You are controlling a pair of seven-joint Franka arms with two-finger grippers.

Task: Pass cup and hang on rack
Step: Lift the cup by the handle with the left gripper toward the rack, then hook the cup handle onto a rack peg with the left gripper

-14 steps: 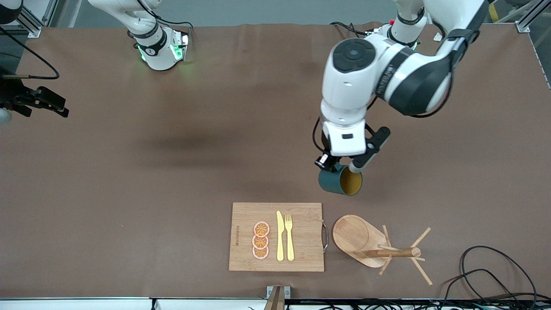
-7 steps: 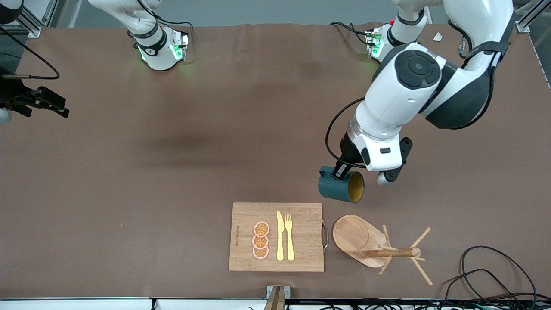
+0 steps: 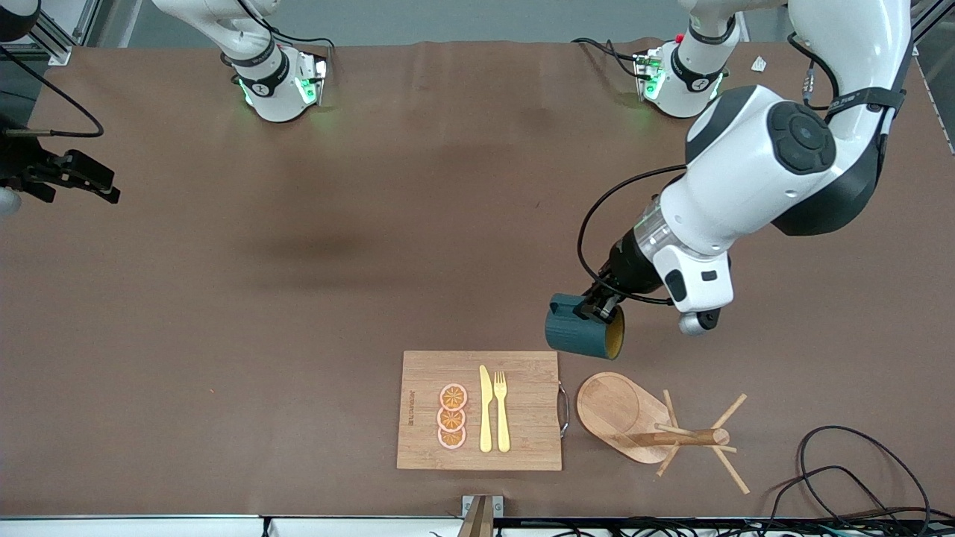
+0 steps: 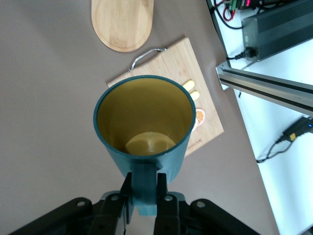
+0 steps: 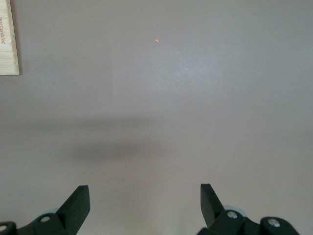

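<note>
We see the left gripper [image 3: 600, 307] up in the air, clamped on the loop handle of the small dark teal-green ribbed cup [image 3: 580, 335], which lies on its side with its yellowish-tan mouth turned toward the left arm's end of the table. The cup hangs over bare brown table [image 3: 298, 298], just above the corner of the rectangular bamboo cutting board [image 3: 522, 418] and the oval base of the light wooden rack [image 3: 623, 410]. In the left wrist view the gripper's fingers [image 4: 161, 196] pinch the handle of the cup [image 4: 144, 122] from both sides, and past the cup's rim we make out the rack's base [image 4: 122, 22] and the cutting board [image 4: 181, 63].

The rack stands near the front camera, just beside the cutting board toward the left arm's end, its round post and thin pegs angled upward. On the board lie three orange slices [image 3: 452, 416], a yellow knife [image 3: 486, 409] and a yellow fork [image 3: 501, 410].

The right arm waits at its end of the table; the right gripper [image 5: 144, 205] is spread wide and holds nothing, over bare table
</note>
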